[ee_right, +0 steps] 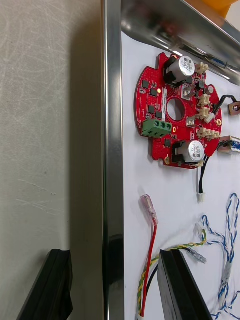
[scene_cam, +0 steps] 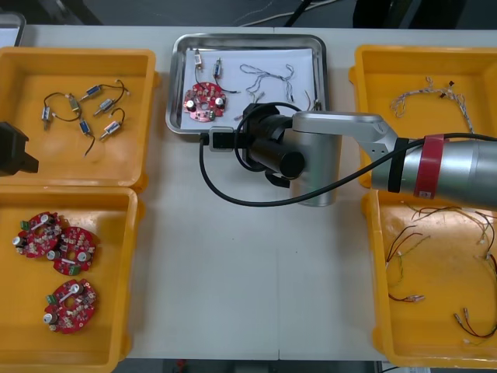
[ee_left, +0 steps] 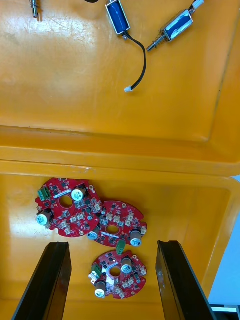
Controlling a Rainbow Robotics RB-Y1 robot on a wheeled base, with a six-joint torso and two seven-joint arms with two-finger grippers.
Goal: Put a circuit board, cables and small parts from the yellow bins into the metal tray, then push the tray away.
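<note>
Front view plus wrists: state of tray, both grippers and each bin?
Tray: holds board, cables, small metal parts.
Right gripper: open, fingers astride tray's near rim.
Left gripper: open, above near-left bin.
Three boards: in near-left bin.
Far-left bin: holds more parts.
Far-right bin: holds blue-white cable.
Near-right bin: holds thin cables.

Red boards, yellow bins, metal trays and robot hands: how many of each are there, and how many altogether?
Red circuit boards: 4
Yellow bins: 4
Metal trays: 2
Hands: 2, left hand open above the boards' bin, right hand open astride the tray's rim
Total: 12
</note>
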